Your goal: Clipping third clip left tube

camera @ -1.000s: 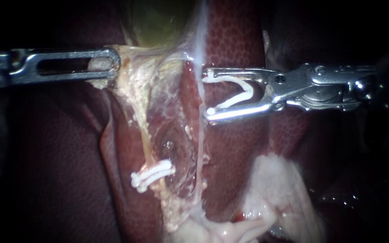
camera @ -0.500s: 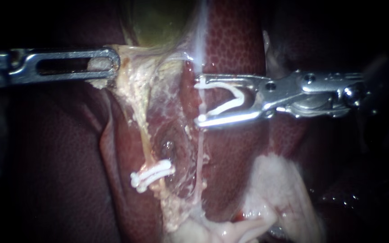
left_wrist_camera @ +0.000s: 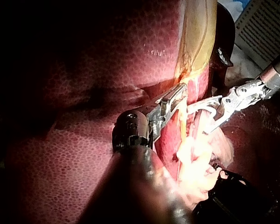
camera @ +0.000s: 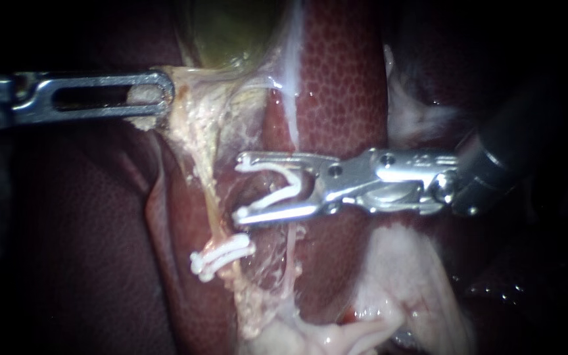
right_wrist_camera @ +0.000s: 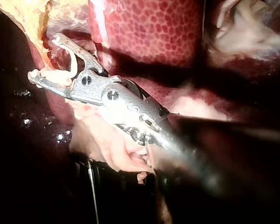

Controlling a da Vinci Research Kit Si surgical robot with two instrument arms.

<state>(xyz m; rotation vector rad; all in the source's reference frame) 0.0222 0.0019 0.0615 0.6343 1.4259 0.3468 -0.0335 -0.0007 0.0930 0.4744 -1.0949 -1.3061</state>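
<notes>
Jaws of right instrument [camera: 239, 187] spread, open white clip [camera: 292, 190] seated between them and touched by both. Since view half a second earlier, jaws carried left and lower across tissue. Tips now just beside left tube [camera: 210, 197], mouth turned toward it, tube not enclosed. Left instrument [camera: 159, 92] unmoved, jaws clamped on pale tissue [camera: 185, 125] below gallbladder [camera: 231, 33]. Left tube seen as thin yellowish strand, drawn taut, run down to two white clips [camera: 221, 256] set across it side by side. Liver [camera: 343, 79] behind.
</notes>
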